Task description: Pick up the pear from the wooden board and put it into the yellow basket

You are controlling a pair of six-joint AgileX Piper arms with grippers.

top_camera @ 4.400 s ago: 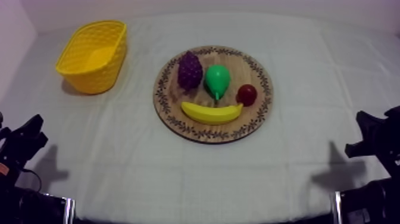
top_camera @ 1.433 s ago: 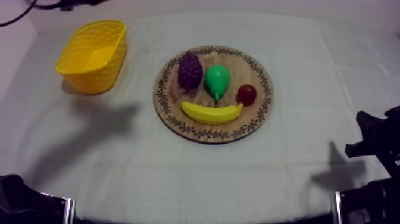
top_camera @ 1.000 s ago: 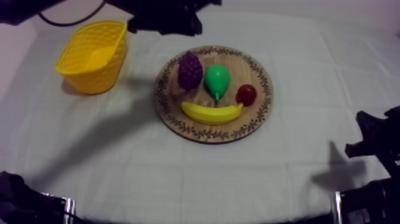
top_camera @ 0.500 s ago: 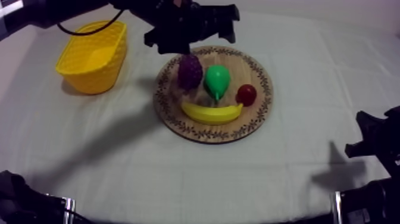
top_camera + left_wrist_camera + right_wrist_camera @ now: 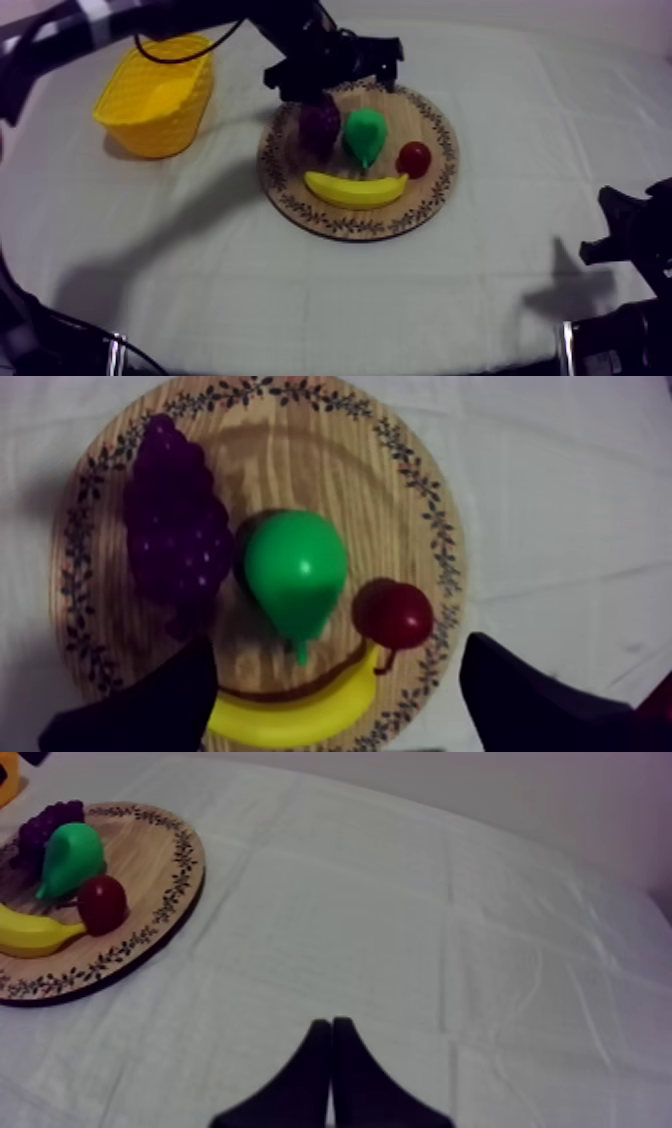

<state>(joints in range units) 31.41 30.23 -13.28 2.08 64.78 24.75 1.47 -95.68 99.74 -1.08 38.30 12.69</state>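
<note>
Pear (image 5: 295,571): L gripper (image 5: 338,648) now overhead

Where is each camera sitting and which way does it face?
Top view: above the table, slanting down on wooden board and yellow basket; left arm over the board.
Left wrist view: above the board, looking down on the pear; left tool open.
Right wrist view: low, facing across the cloth; right tool shut.
All share board and pear.

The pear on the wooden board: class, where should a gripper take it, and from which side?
Probably from above, across the rounded body of the pear: it lies flat, its thin stem end toward the banana. The grapes crowd one flank, so a finger there needs care.
</note>
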